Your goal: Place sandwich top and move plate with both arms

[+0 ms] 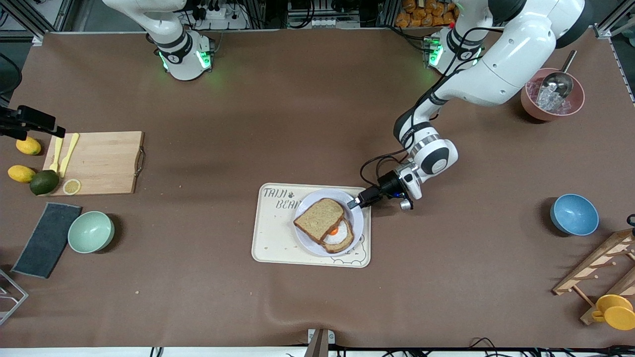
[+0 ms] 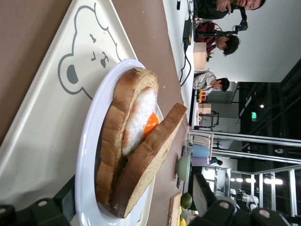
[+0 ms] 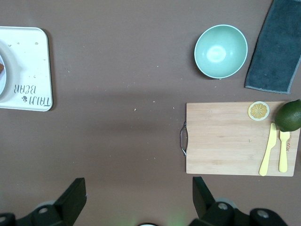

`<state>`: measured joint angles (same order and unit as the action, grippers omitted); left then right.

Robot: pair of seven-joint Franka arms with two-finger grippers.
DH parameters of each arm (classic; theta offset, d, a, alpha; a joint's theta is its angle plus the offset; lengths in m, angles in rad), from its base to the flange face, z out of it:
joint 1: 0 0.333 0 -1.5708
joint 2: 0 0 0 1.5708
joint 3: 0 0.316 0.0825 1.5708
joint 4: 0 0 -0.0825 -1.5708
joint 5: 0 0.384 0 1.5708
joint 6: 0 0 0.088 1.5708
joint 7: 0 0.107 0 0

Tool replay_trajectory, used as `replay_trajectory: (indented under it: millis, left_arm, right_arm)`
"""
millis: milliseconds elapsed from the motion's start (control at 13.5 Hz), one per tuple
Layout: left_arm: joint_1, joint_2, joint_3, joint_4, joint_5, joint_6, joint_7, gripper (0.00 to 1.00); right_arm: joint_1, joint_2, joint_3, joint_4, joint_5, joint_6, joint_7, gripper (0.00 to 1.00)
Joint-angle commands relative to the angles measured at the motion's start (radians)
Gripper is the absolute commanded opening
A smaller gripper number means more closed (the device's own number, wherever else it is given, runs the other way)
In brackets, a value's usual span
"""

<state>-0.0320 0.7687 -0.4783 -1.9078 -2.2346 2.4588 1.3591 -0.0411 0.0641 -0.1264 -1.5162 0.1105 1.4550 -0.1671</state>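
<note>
The sandwich top (image 1: 318, 218) is a brown bread slice lying askew on the egg-topped slice (image 1: 340, 239), so the yolk shows. Both sit on the pale plate (image 1: 358, 224) on the cream bear tray (image 1: 273, 238). My left gripper (image 1: 356, 202) is low at the plate's rim on the side toward the left arm. In the left wrist view the left gripper (image 2: 138, 207) is open, one finger on each side of the plate's rim (image 2: 87, 160), with the sandwich top (image 2: 150, 160) just ahead. My right gripper (image 3: 138, 197) is open and empty, high over bare table, at the left edge of the front view.
A wooden cutting board (image 1: 96, 162) with yellow cutlery, a lemon slice and an avocado lies toward the right arm's end, with a green bowl (image 1: 91, 231) and dark cloth (image 1: 47, 239). A blue bowl (image 1: 574, 214), pink ice bowl (image 1: 551, 96) and wooden rack (image 1: 600, 272) stand toward the left arm's end.
</note>
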Motion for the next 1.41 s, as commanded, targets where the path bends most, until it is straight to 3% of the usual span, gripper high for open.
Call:
replay_trajectory:
  millis: [0,297,520,966,1337]
  left_arm:
    - [0.0,-0.104,-0.016,-0.043,-0.04,0.098,-0.01,1.0]
    - [-0.005,-0.251,-0.019,-0.045,-0.037,0.285,-0.19,1.0]
    - [0.0,-0.282,-0.016,-0.043,-0.013,0.336,-0.198,1.0]
    - [0.145,-0.284,-0.006,-0.04,0.336,0.382,-0.201,1.0]
    - [0.257,-0.287,0.044,-0.046,0.841,0.384,-0.283,1.0]
  right_arm:
    - [-0.005,-0.003,0.01,-0.005,-0.014,0.008,0.001,1.0]
    - [0.001,-0.003,0.011,-0.006,-0.051,0.019,0.003,1.0]
    - [0.006,-0.006,0.013,-0.022,-0.052,0.04,0.005,1.0]
    - [0.007,-0.013,0.013,-0.041,-0.052,0.068,0.006,1.0]
    - [0.006,-0.007,0.014,-0.041,-0.052,0.067,0.006,1.0]
